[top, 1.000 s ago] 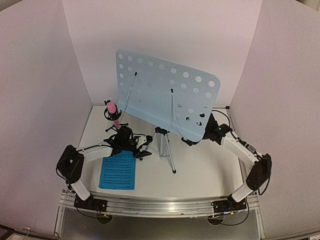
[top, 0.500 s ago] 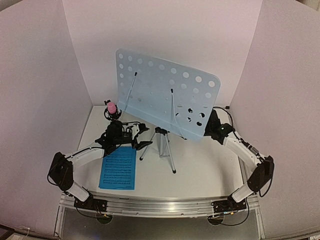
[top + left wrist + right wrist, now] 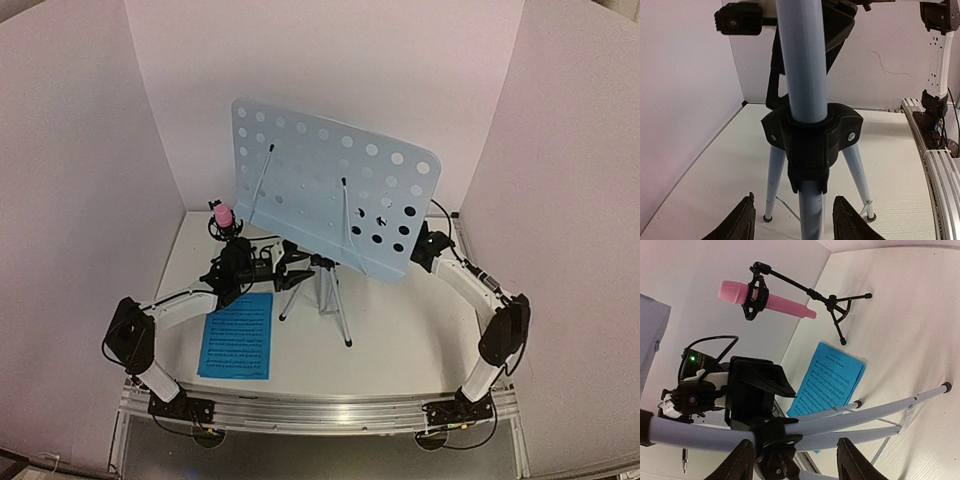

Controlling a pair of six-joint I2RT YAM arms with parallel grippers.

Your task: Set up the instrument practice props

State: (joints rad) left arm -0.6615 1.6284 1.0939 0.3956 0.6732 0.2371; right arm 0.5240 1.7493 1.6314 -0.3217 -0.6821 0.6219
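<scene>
1. Stand adjustment is the step in hand, I judge: both my arms are at the tripod [image 3: 325,295], neither at the sheets.
2. The music stand desk [image 3: 330,195] sits tilted on top of the tripod, mid-table toward the far side. The legs are spread with feet on the table [image 3: 430,340].
3. My left gripper [image 3: 792,222] is on the left of the stand, jaws apart astride the pole [image 3: 802,60] just below the black collar [image 3: 812,137]. Gaps show on both sides, so it grasps nothing.
4. My right gripper [image 3: 795,462] is on the right, under the desk, jaws apart around that same collar. There's a wide gap on one side, so it isn't clamped.
5. The blue sheets [image 3: 237,335] lie flat on the table, near left, beside the tripod's left foot. They're not on the desk yet.
6. A pink microphone [image 3: 222,217] on its small stand is far left, close to my left arm.
7. Next move, my guess: pinch the pole evenly from both sides so the stand doesn't tip, settle it, then go for a sheet. A thin sheet lying flat will likely be hard to lift.
</scene>
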